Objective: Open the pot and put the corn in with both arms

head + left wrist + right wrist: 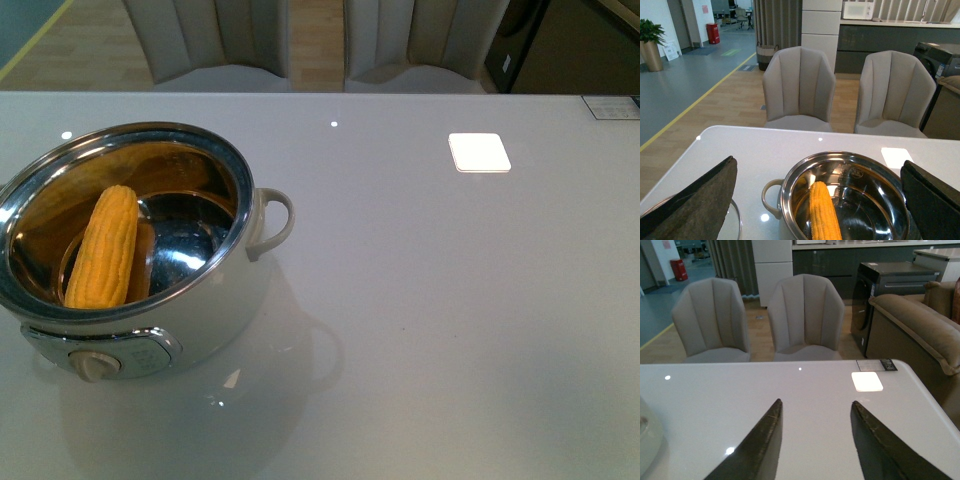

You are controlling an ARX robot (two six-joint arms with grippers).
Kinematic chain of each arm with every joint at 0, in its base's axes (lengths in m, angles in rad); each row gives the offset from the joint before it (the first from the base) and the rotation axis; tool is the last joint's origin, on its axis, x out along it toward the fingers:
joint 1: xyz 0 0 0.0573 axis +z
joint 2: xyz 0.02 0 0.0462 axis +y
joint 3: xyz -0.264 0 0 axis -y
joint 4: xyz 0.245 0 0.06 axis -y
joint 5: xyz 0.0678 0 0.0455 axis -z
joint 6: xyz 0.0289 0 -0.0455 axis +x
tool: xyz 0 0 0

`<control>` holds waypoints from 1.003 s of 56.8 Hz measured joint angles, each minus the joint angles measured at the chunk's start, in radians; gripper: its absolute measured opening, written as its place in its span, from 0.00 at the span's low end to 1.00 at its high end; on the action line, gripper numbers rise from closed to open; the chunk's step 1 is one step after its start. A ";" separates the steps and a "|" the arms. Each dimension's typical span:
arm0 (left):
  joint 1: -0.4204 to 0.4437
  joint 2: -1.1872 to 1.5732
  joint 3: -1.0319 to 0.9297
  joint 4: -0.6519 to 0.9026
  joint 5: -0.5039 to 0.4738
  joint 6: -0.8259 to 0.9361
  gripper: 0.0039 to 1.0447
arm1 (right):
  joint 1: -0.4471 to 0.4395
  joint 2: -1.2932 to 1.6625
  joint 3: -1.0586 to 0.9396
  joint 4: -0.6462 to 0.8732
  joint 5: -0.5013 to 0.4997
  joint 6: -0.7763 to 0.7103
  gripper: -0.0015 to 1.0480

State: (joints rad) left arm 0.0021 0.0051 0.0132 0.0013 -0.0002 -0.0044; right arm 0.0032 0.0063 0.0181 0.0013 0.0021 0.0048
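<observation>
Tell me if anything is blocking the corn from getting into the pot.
Nothing visible blocks it. The pot has no lid on it, and the corn already lies inside, leaning against the steel wall. Both grippers, left and right, are open and hold nothing.

Left gripper (817,200): 2 broad, dark, felt-like fingers. Right gripper (815,440): 2 tapered black fingers with scuffed edges.

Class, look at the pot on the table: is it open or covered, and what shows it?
Open. The pot has no lid on it; its shiny inside and the corn lying in it are plainly visible.
</observation>
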 joint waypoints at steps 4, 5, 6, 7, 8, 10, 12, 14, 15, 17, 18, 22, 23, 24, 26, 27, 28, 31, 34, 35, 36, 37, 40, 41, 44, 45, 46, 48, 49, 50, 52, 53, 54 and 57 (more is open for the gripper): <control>0.000 0.000 0.000 0.000 0.000 0.000 0.93 | 0.000 0.000 0.000 0.000 0.000 0.000 0.53; 0.000 0.000 0.000 0.000 0.000 0.000 0.93 | 0.000 0.000 0.000 0.000 0.000 0.000 0.55; 0.000 0.000 0.000 0.000 0.000 0.000 0.93 | 0.000 0.000 0.000 0.000 0.000 0.000 0.58; 0.000 0.000 0.000 0.000 0.000 0.000 0.93 | 0.000 0.000 0.000 0.000 0.000 0.000 0.61; 0.000 0.000 0.000 0.000 0.000 0.000 0.93 | 0.000 0.000 0.000 0.000 0.000 0.000 0.65; 0.000 0.000 0.000 0.000 0.000 0.000 0.93 | 0.000 0.000 0.000 0.000 0.000 0.000 0.70; 0.000 0.000 0.000 0.000 0.000 0.000 0.93 | 0.000 0.000 0.000 0.000 0.000 0.000 0.75; 0.000 0.000 0.000 0.000 0.000 0.000 0.93 | 0.000 0.000 0.000 0.000 0.000 0.000 0.81; 0.000 0.000 0.000 0.000 0.000 0.000 0.93 | 0.000 0.000 0.000 0.000 0.000 0.000 0.83; 0.000 0.000 0.000 0.000 0.000 0.000 0.93 | 0.000 0.000 0.000 0.000 0.000 0.000 0.91; 0.000 0.000 0.000 0.000 0.000 0.000 0.93 | 0.000 0.000 0.000 0.000 0.000 0.000 0.93; 0.000 0.000 0.000 0.000 0.000 0.000 0.93 | 0.000 0.000 0.000 0.000 0.000 0.000 0.91; 0.000 0.000 0.000 0.000 0.000 0.000 0.93 | 0.000 0.000 0.000 0.000 0.000 0.000 0.91; 0.000 0.000 0.000 0.000 0.000 0.000 0.93 | 0.000 0.000 0.000 0.000 0.000 0.000 0.91; 0.000 0.000 0.000 0.000 0.000 0.000 0.93 | 0.000 0.000 0.000 0.000 0.000 0.000 0.91; 0.000 0.000 0.000 0.000 0.000 0.000 0.93 | 0.000 0.000 0.000 0.000 0.000 0.000 0.91; 0.000 0.000 0.000 0.000 0.000 0.000 0.93 | 0.000 0.000 0.000 0.000 0.000 0.000 0.91; 0.000 0.000 0.000 0.000 0.000 0.000 0.93 | 0.000 0.000 0.000 0.000 0.000 0.000 0.91; 0.000 0.000 0.000 0.000 0.000 0.000 0.93 | 0.000 0.000 0.000 0.000 0.000 0.000 0.91; 0.000 0.000 0.000 0.000 0.000 0.000 0.93 | 0.000 0.000 0.000 0.000 0.000 0.000 0.91; 0.000 0.000 0.000 0.000 0.000 0.000 0.93 | 0.000 0.000 0.000 0.000 0.000 0.000 0.91; 0.000 0.000 0.000 0.000 0.000 0.000 0.93 | 0.000 0.000 0.000 0.000 0.000 0.000 0.91; 0.000 0.000 0.000 0.000 0.000 0.000 0.93 | 0.000 0.000 0.000 0.000 0.000 0.000 0.91; 0.000 0.000 0.000 0.000 0.000 0.000 0.93 | 0.000 0.000 0.000 0.000 0.000 0.000 0.91; 0.000 0.000 0.000 0.000 0.000 0.000 0.93 | 0.000 0.000 0.000 0.000 0.000 0.000 0.91; 0.000 0.000 0.000 0.000 0.000 0.000 0.93 | 0.000 0.000 0.000 0.000 0.000 0.000 0.91; 0.000 0.000 0.000 0.000 0.000 0.000 0.93 | 0.000 0.000 0.000 0.000 0.000 0.000 0.91; 0.000 0.000 0.000 0.000 0.000 0.000 0.93 | 0.000 0.000 0.000 0.000 0.000 0.000 0.91; 0.000 0.000 0.000 0.000 0.000 0.000 0.93 | 0.000 0.000 0.000 0.000 0.000 0.000 0.91; 0.000 0.000 0.000 0.000 0.000 0.000 0.93 | 0.000 0.000 0.000 0.000 0.000 0.000 0.91; 0.000 0.000 0.000 0.000 0.000 0.000 0.93 | 0.000 0.000 0.000 0.000 0.000 0.000 0.91; 0.000 0.000 0.000 0.000 0.000 0.000 0.93 | 0.000 0.000 0.000 0.000 0.000 0.000 0.91; 0.000 0.000 0.000 0.000 0.000 0.000 0.93 | 0.000 0.000 0.000 0.000 0.000 0.000 0.91; 0.000 0.000 0.000 0.000 0.000 0.000 0.93 | 0.000 0.000 0.000 0.000 0.000 0.000 0.91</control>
State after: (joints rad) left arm 0.0021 0.0051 0.0132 0.0013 -0.0002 -0.0044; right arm 0.0032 0.0063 0.0181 0.0013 0.0021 0.0051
